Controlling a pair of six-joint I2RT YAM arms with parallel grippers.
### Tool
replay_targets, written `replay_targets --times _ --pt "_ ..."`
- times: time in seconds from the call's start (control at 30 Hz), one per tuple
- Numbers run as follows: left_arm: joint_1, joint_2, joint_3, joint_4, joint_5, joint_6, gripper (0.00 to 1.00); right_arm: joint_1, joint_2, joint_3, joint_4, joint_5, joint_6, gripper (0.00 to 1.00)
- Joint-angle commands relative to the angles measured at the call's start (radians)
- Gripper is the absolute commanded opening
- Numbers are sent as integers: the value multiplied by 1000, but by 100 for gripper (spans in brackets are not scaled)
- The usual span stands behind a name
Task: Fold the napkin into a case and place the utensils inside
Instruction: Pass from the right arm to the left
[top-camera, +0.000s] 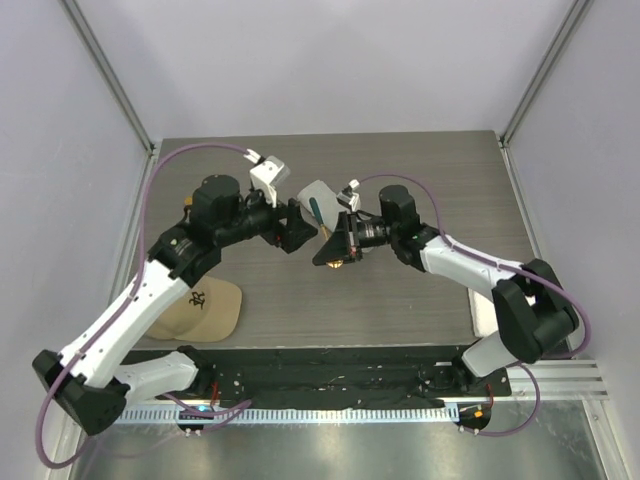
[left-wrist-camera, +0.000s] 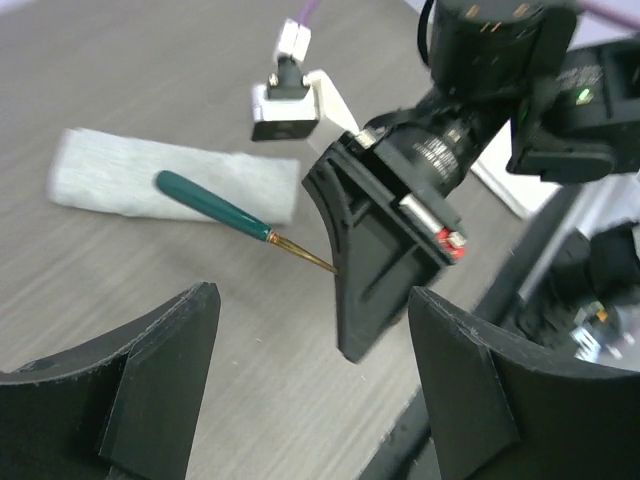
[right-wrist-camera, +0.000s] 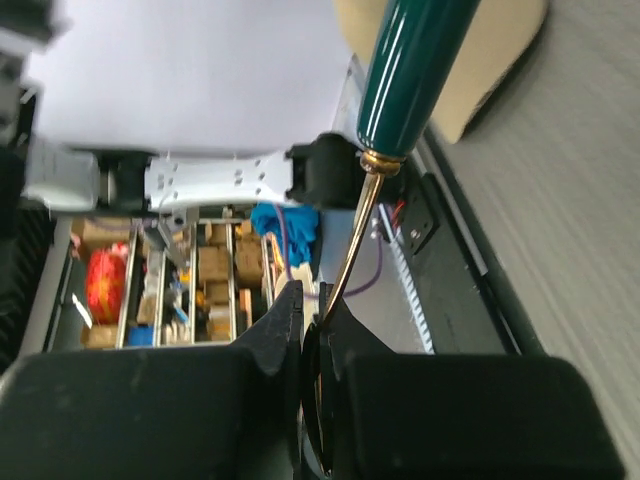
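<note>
Pinching the teal utensil (left-wrist-camera: 210, 203) by its stem, right jaws closed; left jaws wide, empty.

You've got a slender teal-handled utensil (left-wrist-camera: 210, 205): glossy dark teal grip, gold metal shank. The folded soft cloth case (left-wrist-camera: 120, 175) reads plain light grey, maybe whiter; it's blurred. Flat tabletop (top-camera: 400, 300): grey-brown, streaky wood grain. Soft tan cap (top-camera: 220, 310) has a black emblem. Left gripper (left-wrist-camera: 310, 300) and right gripper (right-wrist-camera: 318, 335) are matte black. Cables (top-camera: 200, 148) are purple.

Utensil (left-wrist-camera: 210, 203) over case (left-wrist-camera: 110, 180), cap (top-camera: 205, 308) front-left.
</note>
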Motion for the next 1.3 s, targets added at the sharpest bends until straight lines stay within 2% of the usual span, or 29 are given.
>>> replay_targets --times 0.0,0.03,0.07,0.13,0.17,0.23,0.33,0.37,0.43,0.5,0.53,0.57,0.6,0.63,0.7,0.73,0.8,0.83,0.87,0.9,1.1,1.17,1.2,1.27 --pt "22 70 52 -51 205 27 80 6 -155 -24 76 -130 -48 1" --pt "22 56 38 -25 187 -1 80 7 -177 -35 94 -136 -28 1" --pt "22 50 10 32 191 7 80 18 -191 -54 154 -153 63 1" --pt "21 36 -11 57 195 31 79 23 -217 -124 383 -156 206 1" --pt "21 27 -36 89 191 72 78 24 -233 -139 439 -158 317 1" --pt "21 7 -65 124 140 103 76 26 -244 -173 537 -164 386 1" --pt "11 -80 -155 230 121 171 72 26 -259 -198 547 -167 440 1" --pt "-1 -137 -212 308 95 185 73 27 -259 -202 548 -168 453 1" --pt "-47 -168 -235 344 40 257 77 30 -257 -209 553 -172 489 1" --pt "-97 -168 -226 319 -70 366 77 33 -251 -193 536 -175 489 1" --pt "-181 -173 -232 324 -124 422 77 35 -248 -187 504 -175 489 1" --pt "-230 -177 -269 365 -243 483 78 35 -239 -181 495 -172 499 1" --pt "-284 -171 -289 387 -305 624 77 33 -219 -173 495 -167 521 1" --pt "-379 -156 -303 414 -375 675 77 33 -207 -172 562 -159 608 1" --pt "-433 -118 -300 439 -424 735 76 35 -182 -181 680 -139 726 1" --pt "-452 -105 -297 436 -424 772 76 37 -149 -186 840 -139 807 1" --pt "-466 -87 -295 442 -457 818 75 35 -113 -199 1040 -124 1060 1" --pt "-466 -84 -300 457 -461 861 75 35 -72 -205 1235 -112 1141 1" --pt "-467 -84 -309 456 -457 881 75 35 -54 -213 1324 -98 1294 1" --pt "-467 -82 -307 454 -456 895 76 37 -38 -225 1395 -92 1326 1" --pt "-475 -146 -292 329 -445 927 77 15 -112 -287 1369 -122 1311 1" --pt "-475 -172 -303 301 -439 913 78 14 -151 -298 1258 -127 1259 1" --pt "-473 -176 -309 301 -439 903 78 15 -199 -299 1200 -135 1174 1" --pt "-475 -171 -313 276 -431 904 79 14 -245 -293 1006 -152 1087 1"
